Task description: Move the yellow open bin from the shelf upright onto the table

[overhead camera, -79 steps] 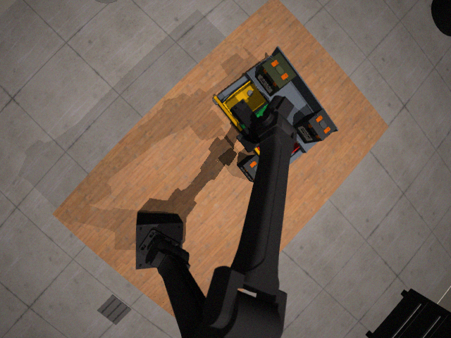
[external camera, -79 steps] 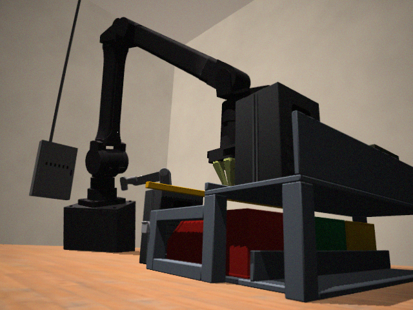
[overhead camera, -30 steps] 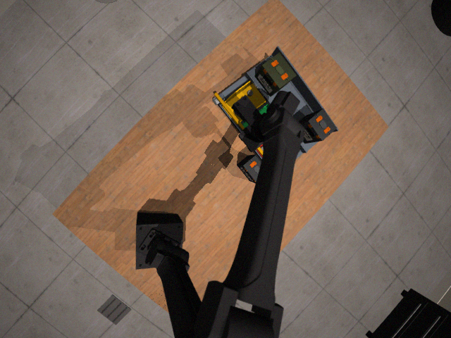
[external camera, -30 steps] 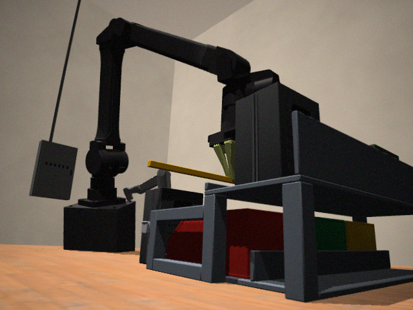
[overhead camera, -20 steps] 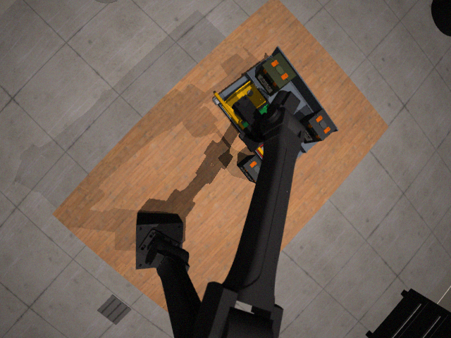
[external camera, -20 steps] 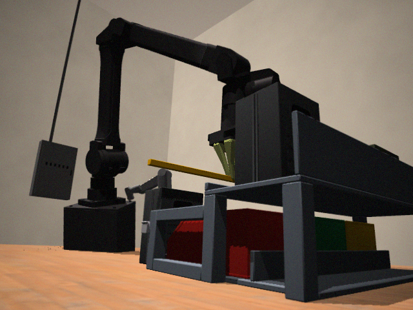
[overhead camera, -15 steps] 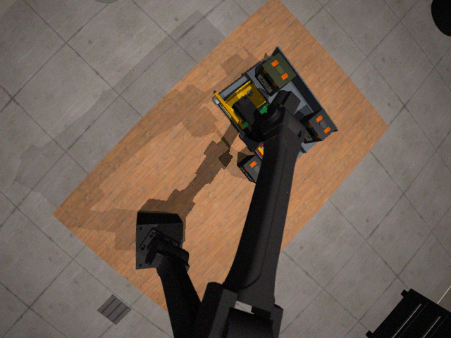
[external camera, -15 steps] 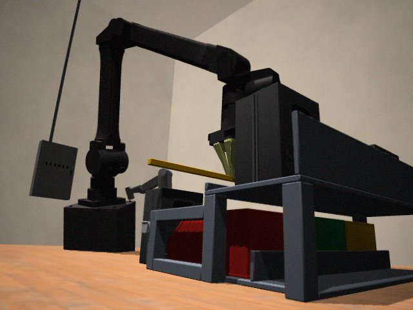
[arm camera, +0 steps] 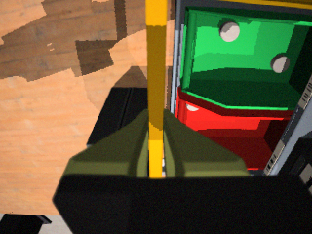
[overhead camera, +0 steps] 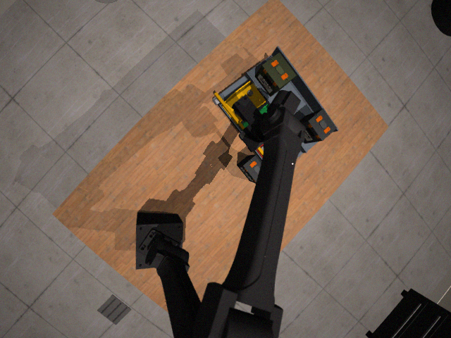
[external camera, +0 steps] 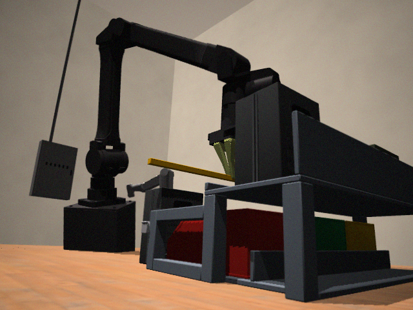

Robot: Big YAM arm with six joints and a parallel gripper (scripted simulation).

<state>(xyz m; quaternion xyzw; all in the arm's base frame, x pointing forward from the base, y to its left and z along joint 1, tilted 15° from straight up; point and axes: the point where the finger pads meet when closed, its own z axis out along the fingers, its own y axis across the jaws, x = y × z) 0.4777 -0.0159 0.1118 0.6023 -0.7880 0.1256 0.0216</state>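
The yellow open bin point(overhead camera: 241, 94) is on the lower level of the grey shelf point(overhead camera: 305, 87) point(external camera: 298, 233). In the low side view a thin yellow bar sticks out past the shelf end and slopes slightly. The bin is partly in view beyond the green one. My gripper point(arm camera: 156, 116) point(external camera: 226, 156) is shut on the thin yellow bar point(arm camera: 156, 58), with one olive finger on each side. In the overhead view my wrist covers most of the bin's inside, so I cannot tell what it holds.
Below, the shelf holds a green bin point(arm camera: 244, 54) point(external camera: 328, 233) with round grey parts, a red bin point(arm camera: 229, 132) point(external camera: 250, 230) and the yellow one point(external camera: 360, 235). Dark boxes with orange latches point(overhead camera: 278, 70) point(overhead camera: 320, 125) point(overhead camera: 251, 165) sit on and beside the shelf. The wooden table point(overhead camera: 145, 163) stretches left; the arm base point(overhead camera: 158, 236) stands at its near end.
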